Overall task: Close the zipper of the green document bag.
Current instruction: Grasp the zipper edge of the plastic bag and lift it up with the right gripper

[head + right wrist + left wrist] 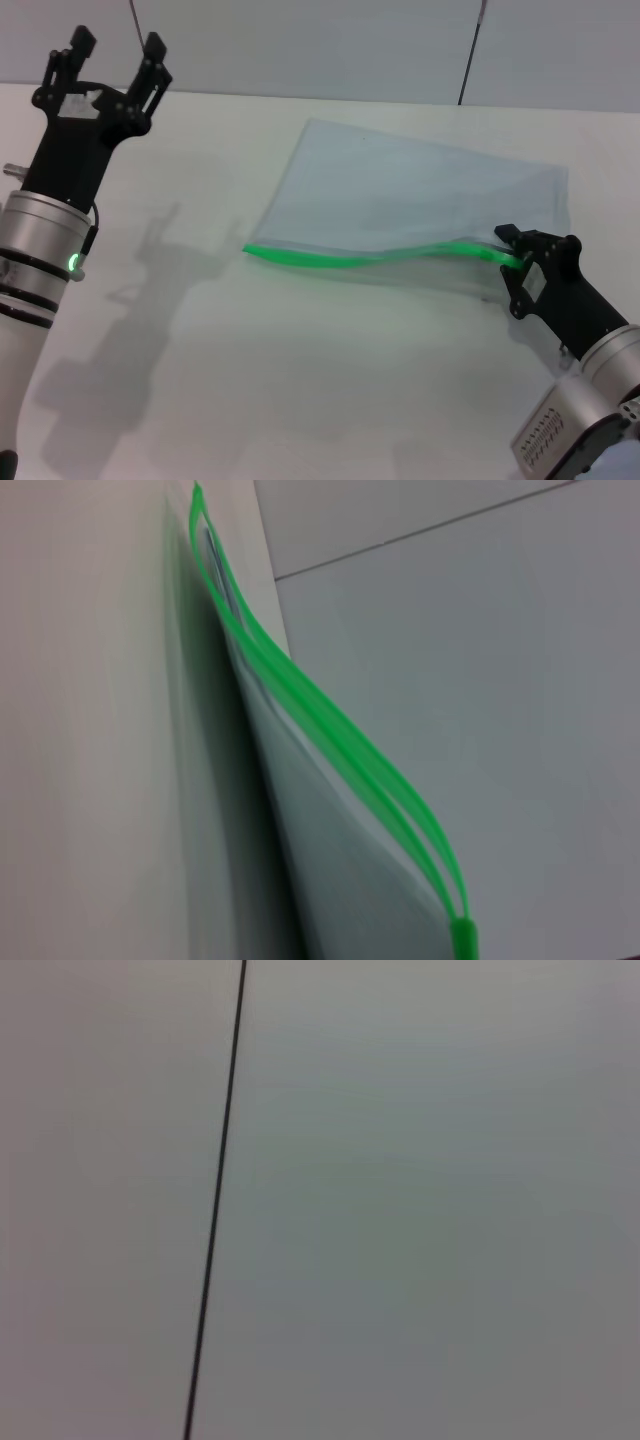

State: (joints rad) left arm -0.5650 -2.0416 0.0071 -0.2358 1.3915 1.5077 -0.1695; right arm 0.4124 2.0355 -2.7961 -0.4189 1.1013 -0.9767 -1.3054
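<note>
The green document bag (420,195) lies flat on the white table, a translucent pale pouch whose near long edge is the bright green zipper (350,261). That edge is wavy and lifted at its right end. There my right gripper (513,262) is shut on the zipper's end. In the right wrist view the zipper's two strips (330,740) stand apart along most of the length and meet at the slider (463,938); the bag's body (330,870) hangs beside them. My left gripper (115,55) is raised at the far left, open and holding nothing.
The white table (250,380) stretches bare between the arms and in front of the bag. A grey wall with thin dark seams (470,50) rises behind it. The left wrist view holds only a pale surface crossed by a dark line (215,1200).
</note>
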